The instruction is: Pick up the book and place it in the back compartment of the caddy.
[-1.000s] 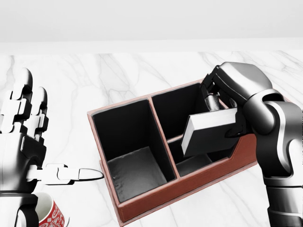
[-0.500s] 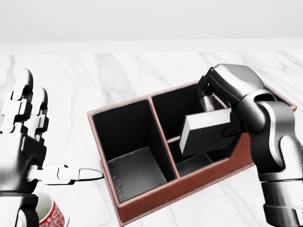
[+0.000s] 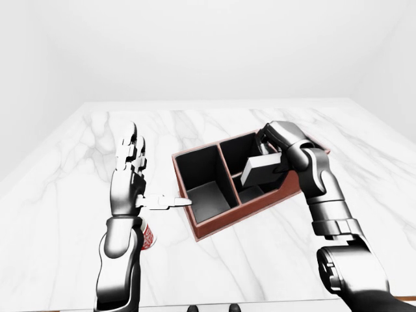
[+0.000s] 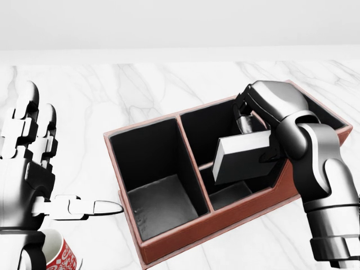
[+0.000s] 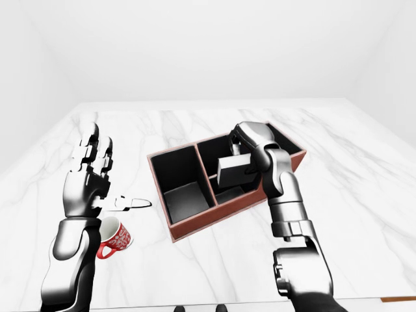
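Grey book [image 4: 243,158] clamped in the right hand [image 4: 264,121], fingers closed round its upper right end, tilted with its lower left corner dipping down. Held over the right-hand half of the red-brown caddy [image 4: 185,230], above the low divider between the two smaller compartments; cannot tell whether touching it. Left hand [image 4: 28,163] raised, palm flat, fingers close together, thumb pointing toward the caddy's left wall, holding nothing, near but apart from it. Red patterned mug [image 5: 116,237] on the white marble table [image 3: 78,195], just below the left hand.
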You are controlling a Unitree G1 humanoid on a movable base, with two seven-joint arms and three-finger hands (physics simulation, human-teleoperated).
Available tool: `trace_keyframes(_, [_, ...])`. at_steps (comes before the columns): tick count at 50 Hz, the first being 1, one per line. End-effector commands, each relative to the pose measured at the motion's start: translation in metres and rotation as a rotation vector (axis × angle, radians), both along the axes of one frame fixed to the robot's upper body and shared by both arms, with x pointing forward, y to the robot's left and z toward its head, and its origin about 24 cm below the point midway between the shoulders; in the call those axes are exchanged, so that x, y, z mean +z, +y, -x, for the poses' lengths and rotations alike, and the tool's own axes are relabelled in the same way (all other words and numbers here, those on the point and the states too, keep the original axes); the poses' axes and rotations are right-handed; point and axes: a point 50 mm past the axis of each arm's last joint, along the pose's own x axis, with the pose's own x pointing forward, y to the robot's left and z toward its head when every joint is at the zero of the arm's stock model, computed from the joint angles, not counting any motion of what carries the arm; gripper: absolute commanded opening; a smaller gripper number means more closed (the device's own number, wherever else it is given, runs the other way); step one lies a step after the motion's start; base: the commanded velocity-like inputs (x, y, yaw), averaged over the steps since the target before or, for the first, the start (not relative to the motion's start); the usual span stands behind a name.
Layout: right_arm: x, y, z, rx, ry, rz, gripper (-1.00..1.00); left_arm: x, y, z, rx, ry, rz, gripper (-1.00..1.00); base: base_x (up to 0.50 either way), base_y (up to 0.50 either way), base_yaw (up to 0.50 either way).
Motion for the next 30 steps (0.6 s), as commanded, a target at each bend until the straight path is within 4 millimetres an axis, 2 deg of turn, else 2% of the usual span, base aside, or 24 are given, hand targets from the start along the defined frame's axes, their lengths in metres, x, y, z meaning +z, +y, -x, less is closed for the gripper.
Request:
trace_keyframes(1, [-0.001, -0.004, -0.005, -0.031, -0.027, -0.009, -1.0, -0.001, 0.0, 0.0, 0.0, 0.004, 0.0, 1.0, 0.0, 0.0, 0.0])
trace_keyframes(18, [-0.01, -0.008, -0.01, -0.064, -0.021, -0.01, -1.0, -0.001, 0.0, 0.0, 0.001, 0.006, 0.0, 1.0, 0.0, 0.0, 0.0])
trace_keyframes(30, [-0.017, -0.004, -0.014, -0.067, -0.013, -0.006, -1.0, 0.0, 0.0, 0.0, 0.002, 0.002, 0.0, 1.0, 0.0, 0.0, 0.0])
